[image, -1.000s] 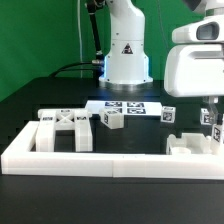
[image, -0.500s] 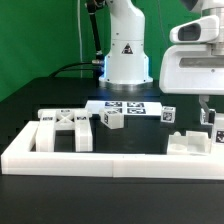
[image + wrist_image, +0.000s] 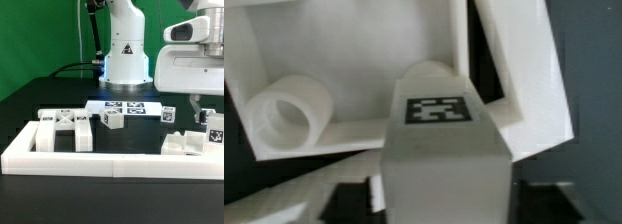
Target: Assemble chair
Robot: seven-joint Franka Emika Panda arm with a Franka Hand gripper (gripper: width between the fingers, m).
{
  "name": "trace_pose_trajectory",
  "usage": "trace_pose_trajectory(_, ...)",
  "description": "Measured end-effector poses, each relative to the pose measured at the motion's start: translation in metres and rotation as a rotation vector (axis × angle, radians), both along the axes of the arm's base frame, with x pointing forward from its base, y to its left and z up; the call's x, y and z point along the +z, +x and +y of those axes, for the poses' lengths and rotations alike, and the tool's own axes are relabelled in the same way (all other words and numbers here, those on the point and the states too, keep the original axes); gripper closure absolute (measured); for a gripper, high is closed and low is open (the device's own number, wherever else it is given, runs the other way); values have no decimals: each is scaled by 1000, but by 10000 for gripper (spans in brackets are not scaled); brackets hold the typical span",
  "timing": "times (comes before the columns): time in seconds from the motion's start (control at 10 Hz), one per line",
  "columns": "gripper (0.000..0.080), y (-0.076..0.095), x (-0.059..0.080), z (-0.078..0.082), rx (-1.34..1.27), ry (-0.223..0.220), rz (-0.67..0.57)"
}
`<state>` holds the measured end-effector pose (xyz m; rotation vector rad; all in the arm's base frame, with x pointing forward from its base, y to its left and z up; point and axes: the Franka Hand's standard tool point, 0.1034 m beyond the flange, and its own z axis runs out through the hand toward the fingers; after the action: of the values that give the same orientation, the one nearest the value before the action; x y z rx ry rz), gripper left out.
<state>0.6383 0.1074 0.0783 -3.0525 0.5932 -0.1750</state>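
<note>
White plastic makes up nearly everything here. Nearest, the long border wall (image 3: 100, 158) lies across the front of the black surface (image 3: 30, 100). Just behind it, toward the exterior view's right, sits a chair panel (image 3: 183, 146) with a round socket. A tagged leg (image 3: 213, 135) stands upright against it; whether the leg is seated in the panel I cannot tell. These pieces look light, stiff and rather slick. I judge the leg is best taken across its flat sides, low enough not to tip it, and twisted in rather than pressed straight down. Directly above it hangs the claw (image 3: 208, 108), pointing straight down from the bulky white hand. Its jaws stand parted wider than the leg and grip nothing that I can see; one finger (image 3: 196, 103) shows clear of the leg. Further back, toward the exterior view's left, rests the X-braced frame (image 3: 62, 128), with a tagged block (image 3: 111, 120) just beside it. Another block (image 3: 168, 115) lies near the marker board (image 3: 125, 107). Farthest back stands the arm's base (image 3: 125, 50), before a green backdrop.
</note>
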Motion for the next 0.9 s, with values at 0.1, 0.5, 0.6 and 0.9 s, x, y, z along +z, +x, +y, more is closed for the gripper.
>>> trace_pose_trajectory(0.1, 303, 0, 1, 0, 8, -1, -1)
trace_pose_trajectory(0.5, 151, -15, 16, -6, 121, -9, 16)
trace_pose_trajectory(0.6, 151, -24, 18, -1, 113, -5, 22)
trace_pose_trajectory(0.9, 151, -24, 16, -2, 112, -5, 25)
